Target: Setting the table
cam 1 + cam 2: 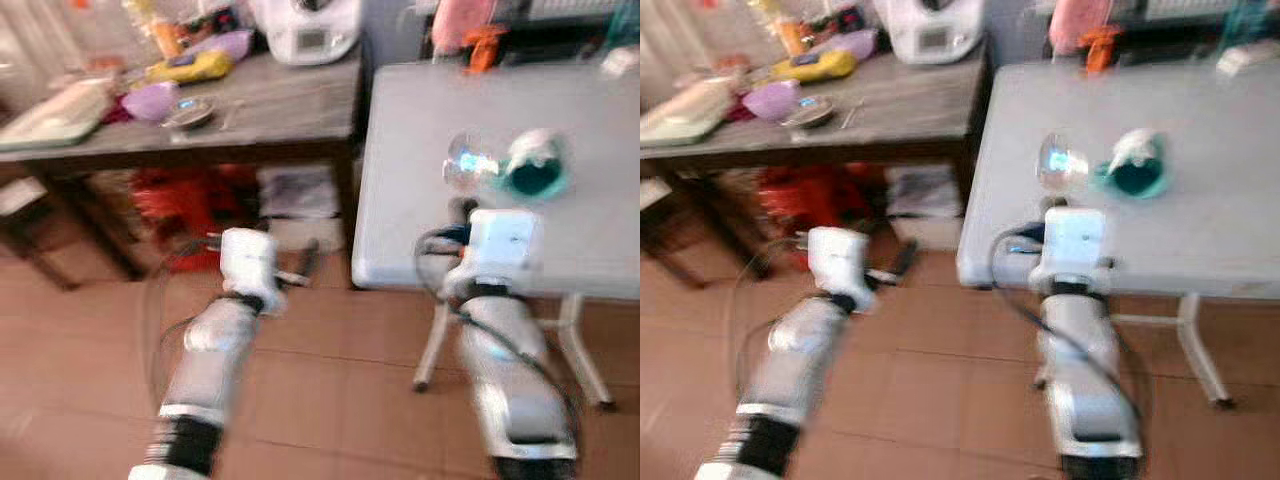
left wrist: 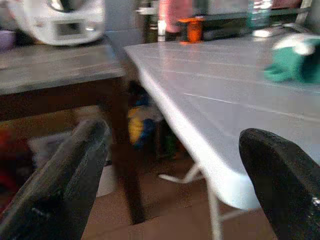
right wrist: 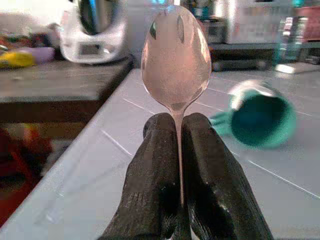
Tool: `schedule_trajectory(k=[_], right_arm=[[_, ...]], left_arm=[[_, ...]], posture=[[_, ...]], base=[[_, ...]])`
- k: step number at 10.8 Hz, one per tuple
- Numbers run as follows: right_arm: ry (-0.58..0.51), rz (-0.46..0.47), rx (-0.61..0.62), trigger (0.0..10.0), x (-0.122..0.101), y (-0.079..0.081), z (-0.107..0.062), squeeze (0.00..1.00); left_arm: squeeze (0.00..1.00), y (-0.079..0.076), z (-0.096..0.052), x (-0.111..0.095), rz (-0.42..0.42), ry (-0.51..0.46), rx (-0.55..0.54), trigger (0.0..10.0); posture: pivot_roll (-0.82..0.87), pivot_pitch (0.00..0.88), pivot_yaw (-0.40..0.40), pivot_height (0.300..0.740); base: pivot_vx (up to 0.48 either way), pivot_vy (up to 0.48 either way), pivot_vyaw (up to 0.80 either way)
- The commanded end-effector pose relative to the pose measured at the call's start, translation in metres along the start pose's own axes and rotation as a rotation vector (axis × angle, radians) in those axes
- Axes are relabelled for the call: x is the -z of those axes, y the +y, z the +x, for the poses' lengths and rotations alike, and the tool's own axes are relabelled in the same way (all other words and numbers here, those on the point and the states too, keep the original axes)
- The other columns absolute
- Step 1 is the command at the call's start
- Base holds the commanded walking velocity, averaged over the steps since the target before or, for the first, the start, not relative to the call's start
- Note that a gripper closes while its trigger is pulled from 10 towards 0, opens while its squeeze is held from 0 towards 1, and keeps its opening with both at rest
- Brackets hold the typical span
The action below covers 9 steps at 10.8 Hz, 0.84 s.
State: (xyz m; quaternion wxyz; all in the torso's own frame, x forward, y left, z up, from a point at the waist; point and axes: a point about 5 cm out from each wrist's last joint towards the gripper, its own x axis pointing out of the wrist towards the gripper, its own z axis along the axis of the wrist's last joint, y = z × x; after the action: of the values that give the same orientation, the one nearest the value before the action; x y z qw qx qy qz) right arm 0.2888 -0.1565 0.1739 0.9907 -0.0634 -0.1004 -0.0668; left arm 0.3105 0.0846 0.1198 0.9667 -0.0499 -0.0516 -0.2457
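Right gripper (image 3: 177, 150) pinched tight on spoon (image 3: 176, 55) handle, bowl pointing away over white tabletop (image 1: 420, 130) (teal mug (image 3: 260, 120) nearby); left gripper (image 2: 175, 165) spread wide.

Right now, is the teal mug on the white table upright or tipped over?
Tipped over: the teal mug lies on its side on the white table, mouth facing the right gripper, which holds a spoon.

A glossy metal spoon (image 3: 175, 57), a smooth white table (image 1: 600, 240), a dull wooden table (image 1: 280, 110).

bare white table (image 1: 600, 240) front, tipped teal mug (image 1: 537, 168) mid-table, wooden table (image 1: 280, 110) cluttered
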Motion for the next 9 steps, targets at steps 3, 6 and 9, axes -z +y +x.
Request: schedule_trajectory(k=[3,6,9], right_arm=[[-0.032,0.02,-0.019,10.0,-0.0066,0.0083,0.0006,0.0],[-0.032,0.016,-0.021,10.0,-0.0059,0.0087,0.0001,0.0],[-0.029,0.015,-0.019,10.0,-0.0048,0.0095,-0.0006,0.0]], left_arm=[[0.0,0.0095,-0.003,-0.0002,0.025,0.006,-0.021,10.0],[0.0,0.0066,-0.0028,0.0009,0.024,0.006,-0.016,10.0],[0.0,0.0045,-0.002,0.0001,0.021,0.001,-0.01,10.0]], posture=[[-0.14,0.067,0.143,0.74],[-0.14,0.068,0.145,0.74],[-0.13,0.071,0.146,0.74]], base=[[0.0,0.447,0.0],[0.0,0.468,0.0],[0.0,0.435,0.0]])
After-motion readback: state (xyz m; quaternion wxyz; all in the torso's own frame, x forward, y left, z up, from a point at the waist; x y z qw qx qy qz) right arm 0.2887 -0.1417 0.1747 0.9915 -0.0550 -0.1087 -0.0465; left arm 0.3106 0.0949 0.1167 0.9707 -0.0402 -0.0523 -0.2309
